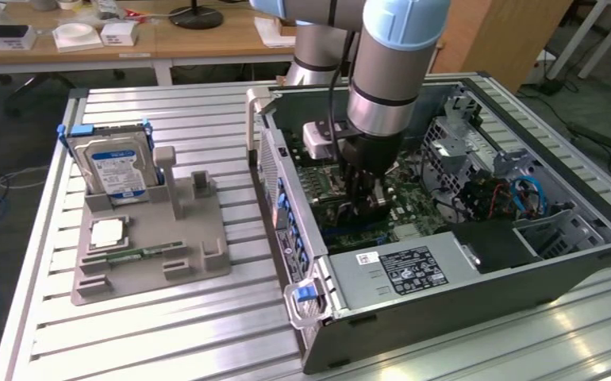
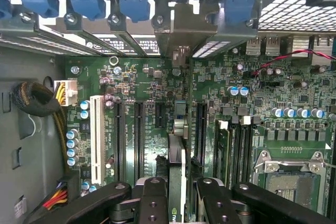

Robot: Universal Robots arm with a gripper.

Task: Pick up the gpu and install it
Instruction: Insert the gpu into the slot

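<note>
We hold the gpu point(image 2: 177, 182) edge-on in the gripper point(image 2: 177, 195), low centre of the wrist view, over the motherboard point(image 2: 147, 124); if its bracket misses the slot, we judge it may jam.

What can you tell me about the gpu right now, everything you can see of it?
The gpu shows edge-on in the wrist view: a thin dark card standing upright between the gripper fingers, which are closed on it. Its silvery metal bracket reaches up to the case's rear slot openings. It stands over a black expansion slot on the green motherboard; whether it is fully seated I cannot tell.
</note>
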